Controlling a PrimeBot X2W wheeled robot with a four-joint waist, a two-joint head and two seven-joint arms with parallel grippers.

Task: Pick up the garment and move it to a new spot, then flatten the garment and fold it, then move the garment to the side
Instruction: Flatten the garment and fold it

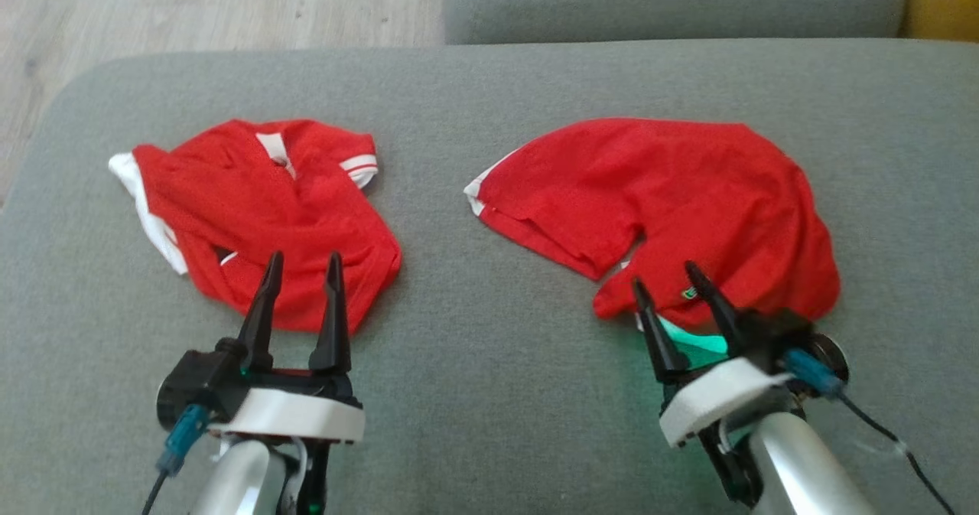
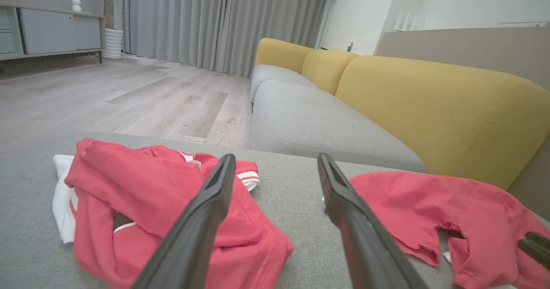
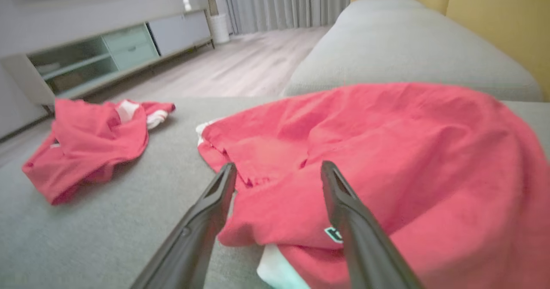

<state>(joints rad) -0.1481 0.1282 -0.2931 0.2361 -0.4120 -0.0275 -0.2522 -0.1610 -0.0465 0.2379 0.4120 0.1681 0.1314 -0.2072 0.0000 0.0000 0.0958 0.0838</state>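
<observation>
Two red shirts lie crumpled on a grey cushion [image 1: 489, 423], well apart, with bare fabric between them.

The left shirt [image 1: 268, 209] is bunched, with white trim showing at its far edge and left side. The right shirt [image 1: 673, 193] is spread wider, and a small green logo [image 1: 689, 293] sits near its near edge.

The left gripper [image 1: 304, 256] is released, its fingers spread and nothing between them. Its tips sit over the near edge of the left shirt; contact cannot be told.

The right gripper [image 1: 665, 274] is also released, its fingers apart. Its tips sit over the near edge of the right shirt, beside the logo, and no cloth is pinched.

Beyond the cushion are a grey sofa seat [image 2: 309, 126] with a yellow backrest [image 2: 451, 108] and a pale wood floor [image 1: 191, 2].
</observation>
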